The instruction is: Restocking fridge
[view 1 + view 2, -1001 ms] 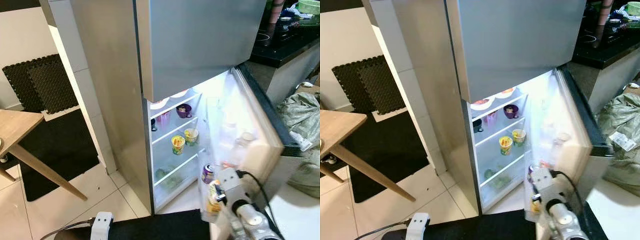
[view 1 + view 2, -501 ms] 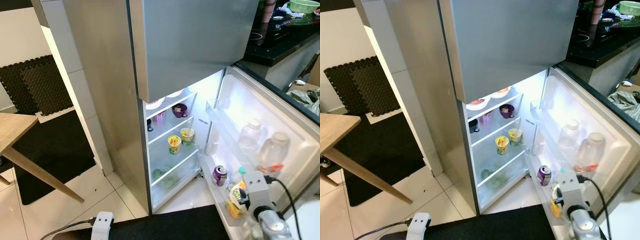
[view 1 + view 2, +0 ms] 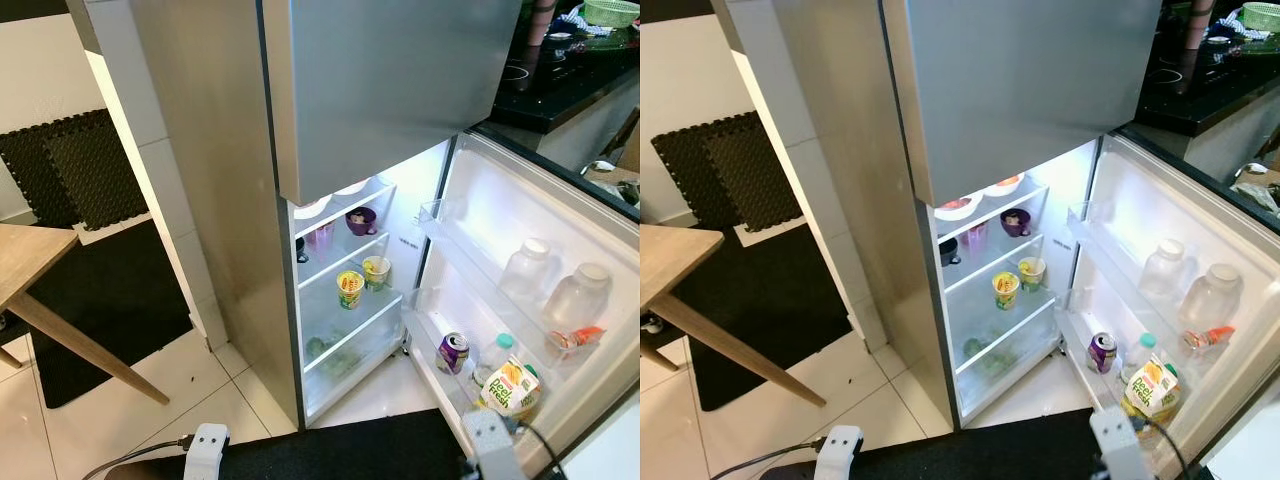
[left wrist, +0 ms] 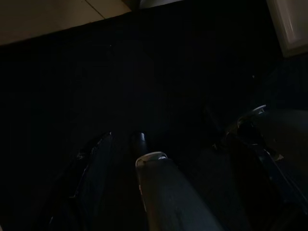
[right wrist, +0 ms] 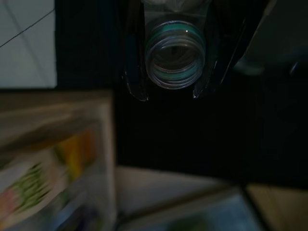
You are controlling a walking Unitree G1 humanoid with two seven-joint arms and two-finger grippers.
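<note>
The right claw (image 5: 169,91) is squeezing a bottle (image 5: 175,54), so next it needs a free spot in the door shelf (image 3: 432,345)

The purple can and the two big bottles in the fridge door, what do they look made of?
The can looks like metal: shiny silver rim, printed glossy body. The bottles look like clear plastic, see-through with white caps, though glass can't be ruled out.
</note>
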